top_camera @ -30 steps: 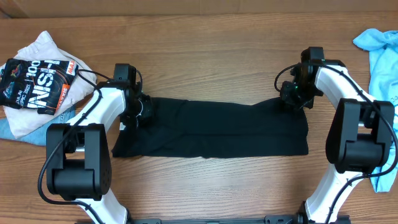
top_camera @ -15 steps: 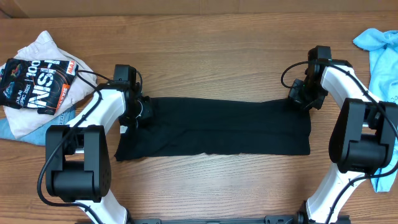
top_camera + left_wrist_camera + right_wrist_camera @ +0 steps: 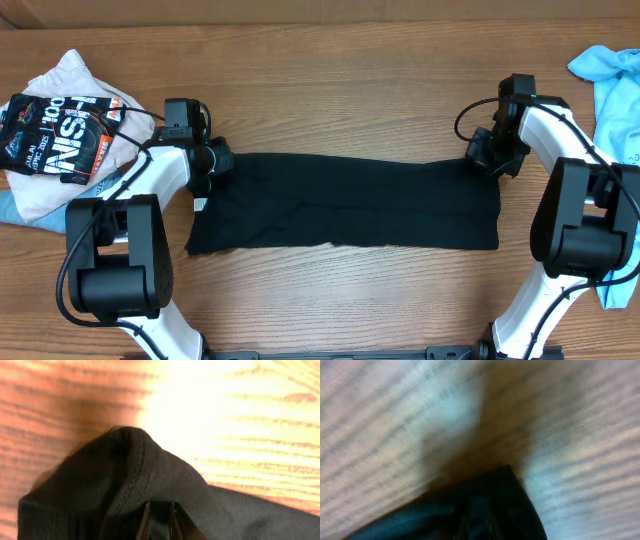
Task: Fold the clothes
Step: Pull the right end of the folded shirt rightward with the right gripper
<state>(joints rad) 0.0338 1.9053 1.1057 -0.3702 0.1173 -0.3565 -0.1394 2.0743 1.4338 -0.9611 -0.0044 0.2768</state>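
The plain black shirt (image 3: pixel 345 202) lies folded into a long band across the middle of the wooden table. My left gripper (image 3: pixel 215 162) is slightly open and opening at its far left corner; in the left wrist view the hemmed corner (image 3: pixel 135 467) bunches by the slightly parted fingers (image 3: pixel 159 522). My right gripper (image 3: pixel 487 156) is slightly open at the far right corner. The right wrist view is blurred and shows black cloth (image 3: pixel 490 502) around the fingers (image 3: pixel 479 522).
A black garment with white and red lettering (image 3: pixel 55 135) lies on a pale cloth (image 3: pixel 70 80) at the far left. A light blue shirt (image 3: pixel 612 90) lies at the right edge.
Both grippers have drawn apart, the right one to the right and the left one to the left, and the shirt's far edge lies straight and flatter.
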